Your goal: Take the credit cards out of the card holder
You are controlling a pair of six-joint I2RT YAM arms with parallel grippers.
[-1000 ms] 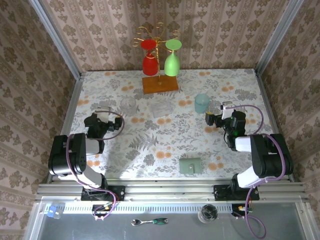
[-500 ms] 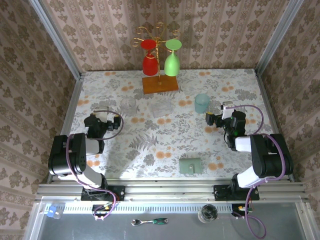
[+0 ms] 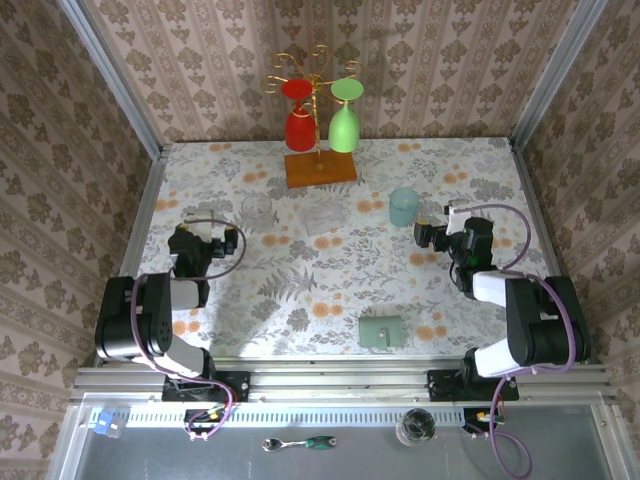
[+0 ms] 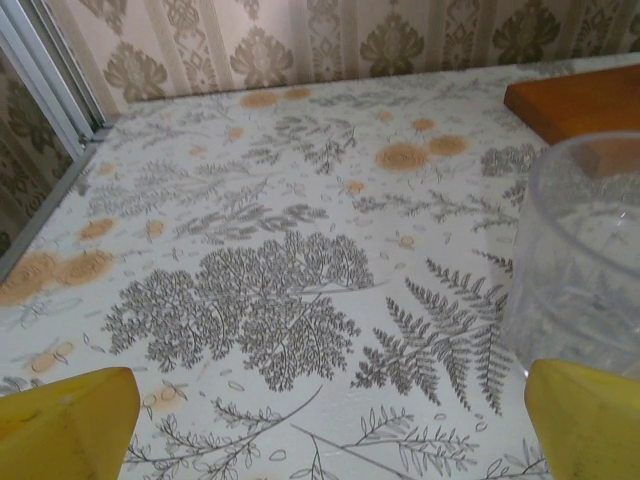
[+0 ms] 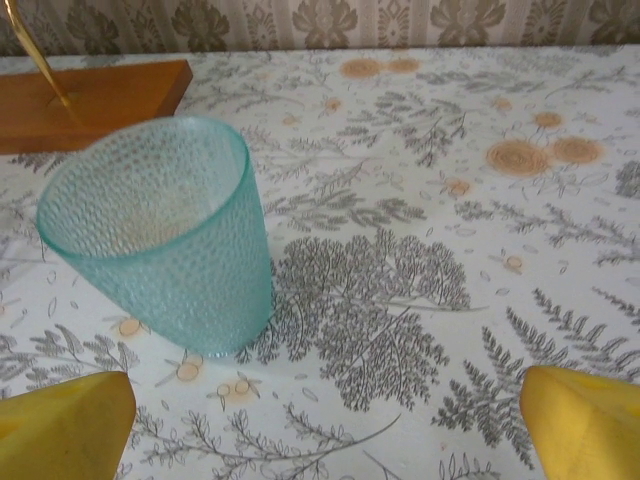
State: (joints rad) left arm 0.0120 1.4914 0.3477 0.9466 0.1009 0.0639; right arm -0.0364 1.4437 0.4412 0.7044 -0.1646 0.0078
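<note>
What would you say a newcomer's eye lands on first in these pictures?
Most likely the red goblet and green goblet hanging upside down on the wooden-based gold rack at the far edge of the floral table. Next, the pale teal cup standing just ahead of the open right gripper, and the small sage-green card holder lying flat near the front edge between the arms.

A robotics test cell dressed as a home; damask wallpaper (image 3: pixel 200 60) hangs on panels framed by bare aluminium posts (image 3: pixel 105 75); a floral tablecloth (image 3: pixel 300 280) covers the table; a gold wire rack (image 3: pixel 318 85) carries a red goblet (image 3: pixel 300 128) and a green goblet (image 3: pixel 344 125); the left arm (image 3: pixel 135 320) and right arm (image 3: pixel 535 320) are bolted to an aluminium rail (image 3: pixel 340 378); a green-handled tool (image 3: pixel 300 442) lies on the grey bench (image 3: pixel 370 456) below.
</note>
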